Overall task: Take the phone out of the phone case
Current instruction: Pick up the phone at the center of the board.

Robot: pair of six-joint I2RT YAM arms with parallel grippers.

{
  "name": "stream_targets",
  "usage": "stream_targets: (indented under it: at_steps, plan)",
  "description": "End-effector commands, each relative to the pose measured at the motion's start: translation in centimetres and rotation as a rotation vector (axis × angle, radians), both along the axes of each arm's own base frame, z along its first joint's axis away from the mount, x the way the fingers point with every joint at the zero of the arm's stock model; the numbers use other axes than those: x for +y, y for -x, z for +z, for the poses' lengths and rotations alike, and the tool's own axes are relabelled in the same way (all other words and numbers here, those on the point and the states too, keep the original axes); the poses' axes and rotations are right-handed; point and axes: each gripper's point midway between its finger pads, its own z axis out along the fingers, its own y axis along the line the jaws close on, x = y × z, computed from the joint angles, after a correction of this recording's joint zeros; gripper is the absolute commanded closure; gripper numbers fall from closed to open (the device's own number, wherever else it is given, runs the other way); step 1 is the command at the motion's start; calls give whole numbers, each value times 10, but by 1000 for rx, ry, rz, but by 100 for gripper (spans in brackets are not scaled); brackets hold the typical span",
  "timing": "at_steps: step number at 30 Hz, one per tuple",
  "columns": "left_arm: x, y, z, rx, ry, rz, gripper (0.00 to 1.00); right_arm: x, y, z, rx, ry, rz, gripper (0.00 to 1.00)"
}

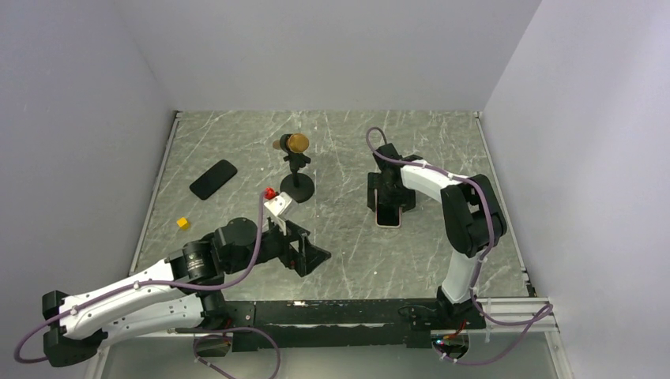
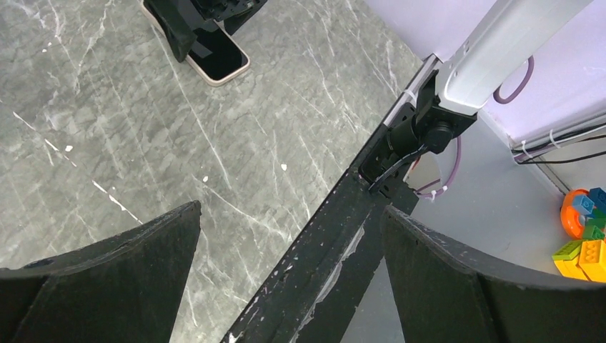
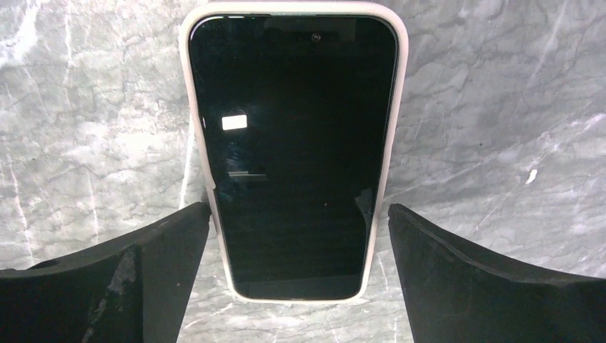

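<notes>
Nearest us in the right wrist view are the two black fingers (image 3: 107,271) of our right hand (image 3: 299,214), spread wide, one on each side of the lower half of the phone (image 3: 293,143). This hand holds nothing; we cannot tell whether a fingertip brushes the edge. The phone lies flat, dark screen up, on the grey marbled surface (image 3: 500,107). It sits inside its pale case (image 3: 398,107), whose rim runs all round the glass. From above, phone and case lie right of centre on the surface, under the right hand.

Our left hand (image 2: 293,214) is also wide and empty. It hangs over the near part of the surface, left of centre and well apart from the phone. Its camera looks across the black rail (image 2: 336,236) at the near edge toward the right arm's base. Beyond that edge lie some coloured toy bricks (image 2: 582,239), off the surface.

Farther back we see a black stand (image 1: 297,144) with a gold head, a second dark phone (image 1: 213,179) at the left, and a small yellow block (image 1: 183,223) nearer us.
</notes>
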Motion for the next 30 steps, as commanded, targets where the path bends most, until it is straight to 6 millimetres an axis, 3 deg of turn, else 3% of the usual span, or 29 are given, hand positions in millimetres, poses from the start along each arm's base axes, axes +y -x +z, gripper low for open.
stream_targets:
  at_steps: [1,4,7,9,11,17,23,27,30]
  plan:
    - [4,0,2,19,11,23,1,4,-7,-7,-24,-16,-29,3]
    - [9,-5,-6,32,-43,63,0,9,-2,-15,-15,-51,-41,12]
    - [17,-12,-18,64,-84,135,1,9,3,-19,-15,-66,-48,29]
    - [19,-14,-27,99,-75,170,1,5,6,-20,-25,-53,-54,46]
    - [19,-14,-35,125,-66,187,1,1,6,-11,-61,-44,-63,66]
    - [12,-22,-47,160,-97,227,0,20,1,29,-193,-195,-18,100]
    - [-2,-27,-57,215,-60,251,1,57,17,69,-263,-481,3,100]
    - [-11,-32,-59,230,-21,245,16,91,33,103,-296,-760,-25,100]
    - [-18,-37,-61,259,-8,231,20,110,48,126,-302,-877,-62,100]
